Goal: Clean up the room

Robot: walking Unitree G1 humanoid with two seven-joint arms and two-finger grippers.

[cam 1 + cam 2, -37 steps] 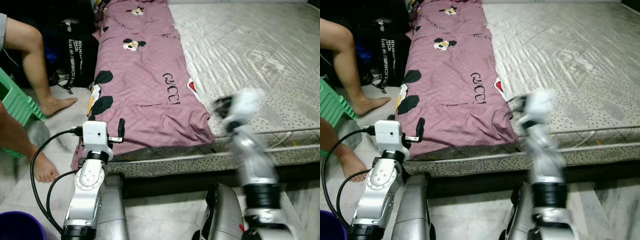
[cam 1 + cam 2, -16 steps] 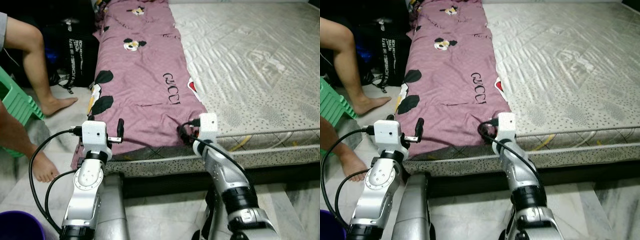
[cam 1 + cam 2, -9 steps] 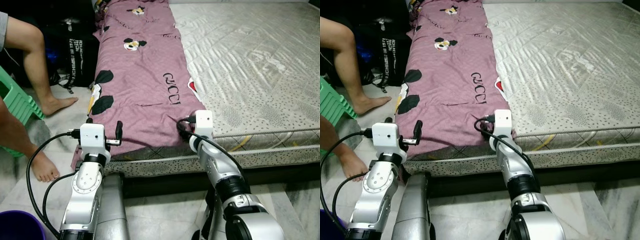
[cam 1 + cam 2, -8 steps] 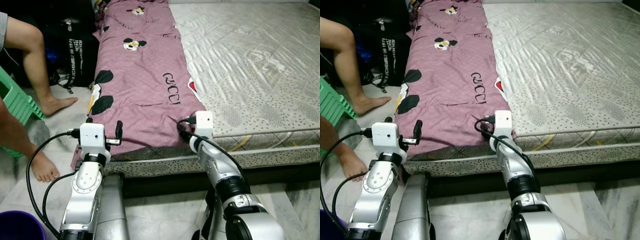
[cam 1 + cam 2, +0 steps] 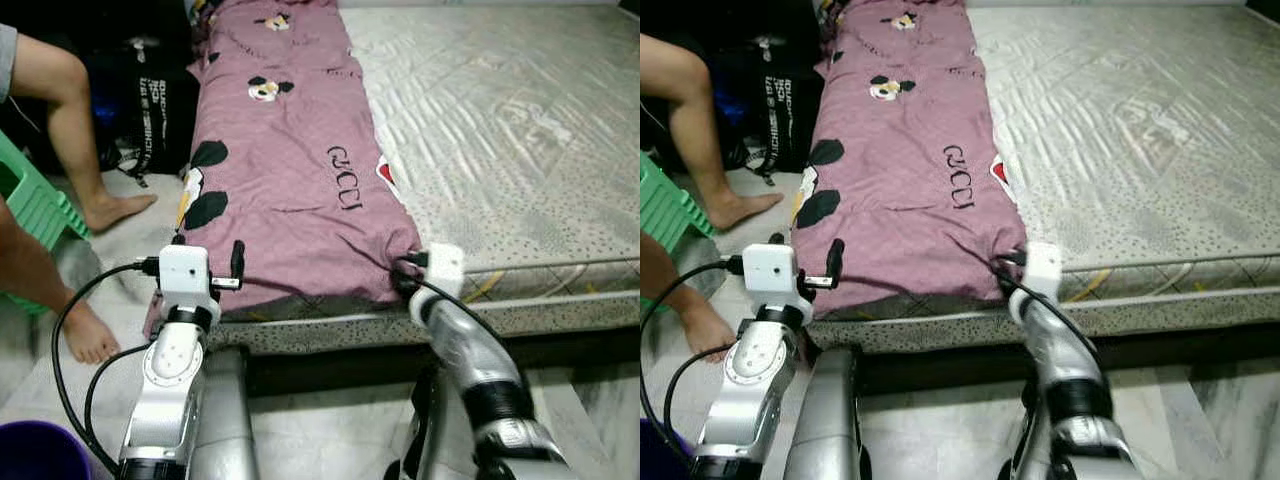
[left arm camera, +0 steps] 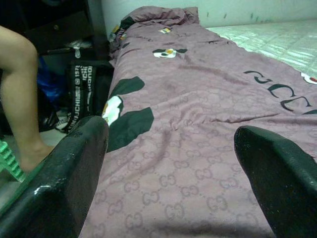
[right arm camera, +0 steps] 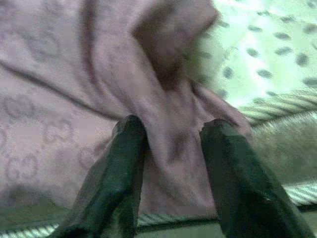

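Mauve cloth is what you are working with: a thin blanket (image 5: 290, 150) printed all over with a faint tone-on-tone monogram, black and white cartoon mouse heads, and black lettering that reads roughly "GUCCI" at the centre of the frame. It lies as a long strip down the left side of the bed (image 5: 520, 130), from the top edge of the head view to the near edge, where its hem hangs a little over the piped seam. The mattress beside it is bare: pale, quilted, glossy, with a speckled border and corded piping.

Your right gripper (image 7: 168, 148) is at the blanket's lower right corner, at the bed's near edge. Its wrist view shows the two black fingers partly apart with a bunched, creased fold of the mauve fabric lying between them; whether they are pressing on it you cannot tell.

Your left gripper (image 6: 171, 148) hangs at the lower left corner of the blanket, its rounded black fingers spread wide with nothing between them, pointing along the cloth.

At the upper left of the head view a black bag (image 5: 150, 110) with white lettering too small to read sits on the floor beside the bed. A person's bare legs (image 5: 70, 120) and a green ribbed plastic stool (image 5: 35, 210) are at the left edge; a purple bucket (image 5: 40, 455) sits in the lower left corner.
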